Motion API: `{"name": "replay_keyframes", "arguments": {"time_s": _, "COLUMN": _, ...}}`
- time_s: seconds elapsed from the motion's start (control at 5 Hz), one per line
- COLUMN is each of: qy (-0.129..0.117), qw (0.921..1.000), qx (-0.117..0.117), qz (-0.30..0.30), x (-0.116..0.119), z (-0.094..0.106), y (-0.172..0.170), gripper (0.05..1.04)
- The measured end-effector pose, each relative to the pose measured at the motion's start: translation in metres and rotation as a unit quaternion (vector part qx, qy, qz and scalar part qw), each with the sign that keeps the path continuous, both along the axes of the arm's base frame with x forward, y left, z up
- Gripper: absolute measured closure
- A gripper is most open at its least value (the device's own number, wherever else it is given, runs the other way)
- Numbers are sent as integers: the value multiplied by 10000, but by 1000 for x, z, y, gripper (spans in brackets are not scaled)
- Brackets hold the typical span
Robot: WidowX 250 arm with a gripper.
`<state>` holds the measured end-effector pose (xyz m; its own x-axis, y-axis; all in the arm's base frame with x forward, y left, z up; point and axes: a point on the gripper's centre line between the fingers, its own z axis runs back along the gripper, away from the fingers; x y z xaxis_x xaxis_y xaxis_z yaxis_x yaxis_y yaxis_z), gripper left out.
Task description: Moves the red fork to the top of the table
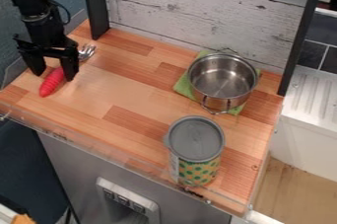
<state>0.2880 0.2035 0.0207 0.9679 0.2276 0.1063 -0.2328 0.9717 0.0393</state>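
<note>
On the wood-strip counter (131, 131), nearest, a cylindrical canister (196, 161) with green dots and a round grey lid stands at 5 o'clock. The fork (51, 83) lies at 9 o'clock, its ribbed red handle nearer, its shiny metal tines angled toward 12. Above it the black hand (55, 74) hangs with its 2 fingers spread wide, gripping nothing. At 2 o'clock, a round, polished steel pot (222, 82) sits on green cloth (184, 87). Rough, whitewashed boards (204, 8) rise behind.

Black arm (38, 18) at upper left — tool (56, 76) downward, two fingers (70, 64) apart.
</note>
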Motion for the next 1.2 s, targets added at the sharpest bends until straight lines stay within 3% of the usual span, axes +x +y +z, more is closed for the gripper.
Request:
{"name": "replay_keyframes", "arguments": {"time_s": 0.2, "qy": 101, "qw": 9999, "qx": 25, "qz": -18, "x": 0, "z": -10, "y": -3, "gripper": 119}}
{"name": "replay_keyframes", "arguments": {"time_s": 0.6, "qy": 136, "qw": 9998, "qx": 67, "qz": 132, "x": -3, "z": -13, "y": -2, "gripper": 643}}
{"name": "replay_keyframes", "arguments": {"time_s": 0.8, "qy": 166, "qw": 9998, "qx": 1, "qz": 136, "x": -4, "z": -13, "y": -4, "gripper": 661}}
{"name": "replay_keyframes", "arguments": {"time_s": 1.0, "qy": 37, "qw": 9999, "qx": -11, "qz": 160, "x": -3, "z": 15, "y": -21, "gripper": 662}}
{"name": "replay_keyframes", "arguments": {"time_s": 1.2, "qy": -244, "qw": 9992, "qx": -85, "qz": -321, "x": 20, "z": 35, "y": -65, "gripper": 662}}
